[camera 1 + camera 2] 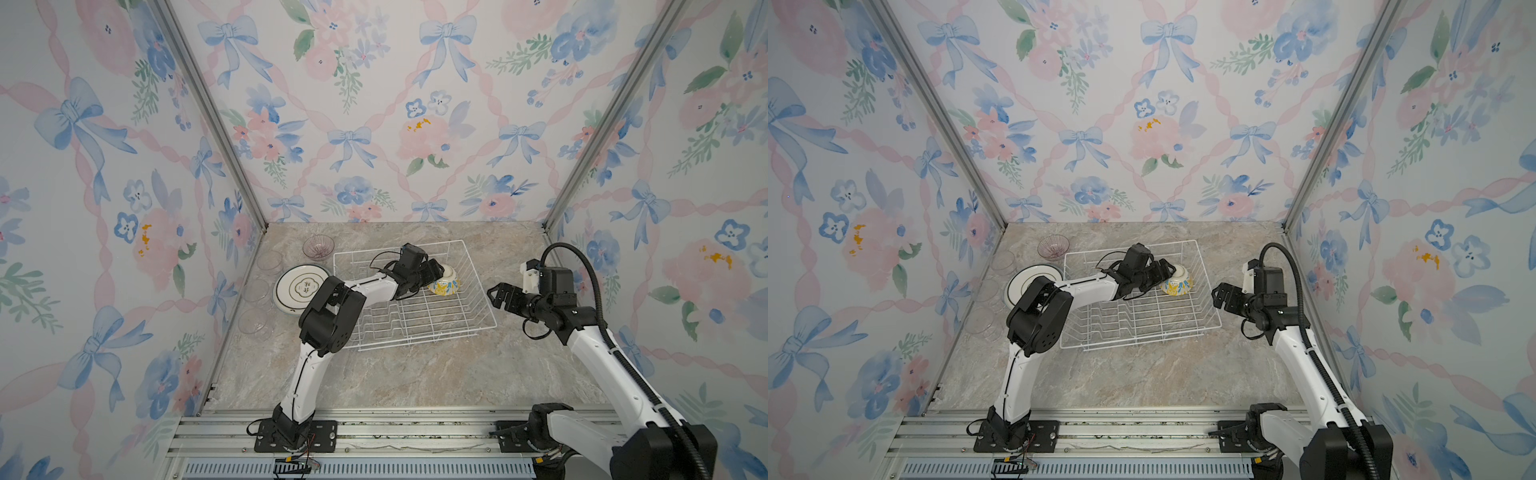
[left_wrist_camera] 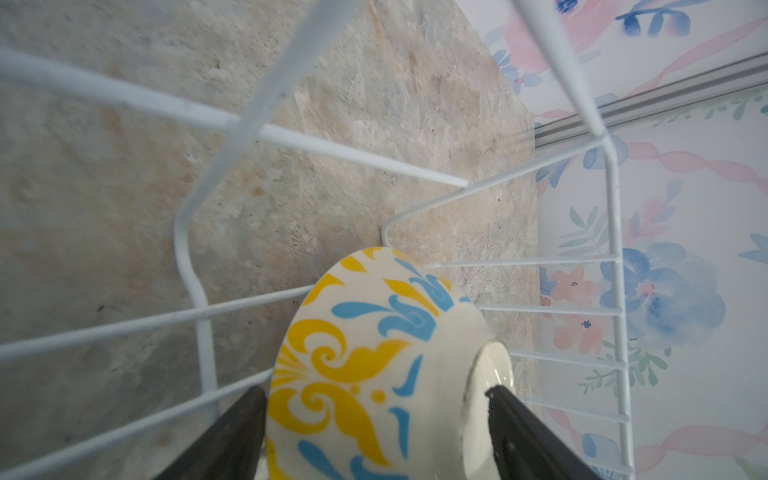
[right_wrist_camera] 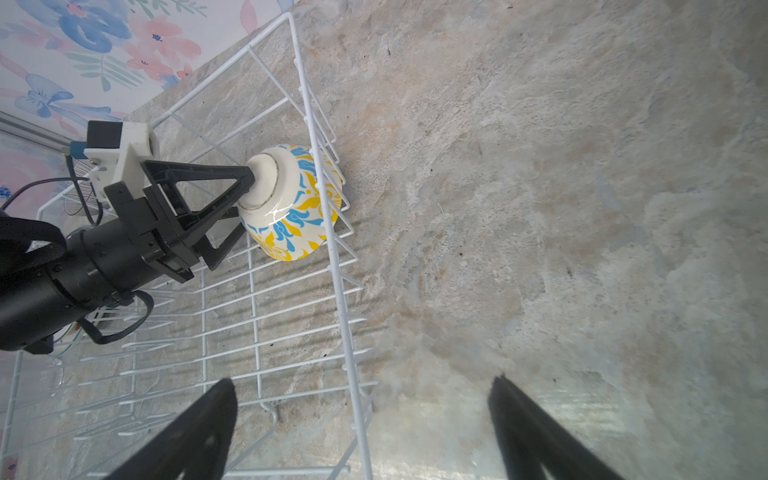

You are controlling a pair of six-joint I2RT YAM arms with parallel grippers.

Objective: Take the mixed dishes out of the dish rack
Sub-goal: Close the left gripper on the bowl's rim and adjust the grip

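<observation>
Floral wallpaper with bows and ribbons walls in a marbled stone tabletop (image 1: 415,374), on which the white wire dish rack (image 1: 478,320) sits at a slant.

At the rack's far right corner, the left gripper (image 3: 245,208) straddles the yellow-blue floral bowl (image 3: 299,208). In the left wrist view one finger (image 2: 232,432) lies along the bowl's painted wall and the other sits at its foot ring; the jaws look spread wide around it, and whether they press on it cannot be told. The right gripper (image 1: 500,297) hangs agape and empty just outside the rack's right side.

The bowl is upside down and tilted, foot ring up, leaning against the rack's side wires. Its glaze is glossy white with yellow scrolls and blue leaves, so it will probably be slippery. If the fingers close on the curved wall, the bowl could squirt out, or its rim could catch a wire and drag the light rack along.

Outside the rack, on the left, lie a white plate (image 1: 303,286), a pinkish glass bowl (image 1: 318,246) and three clear glasses (image 1: 255,322).
</observation>
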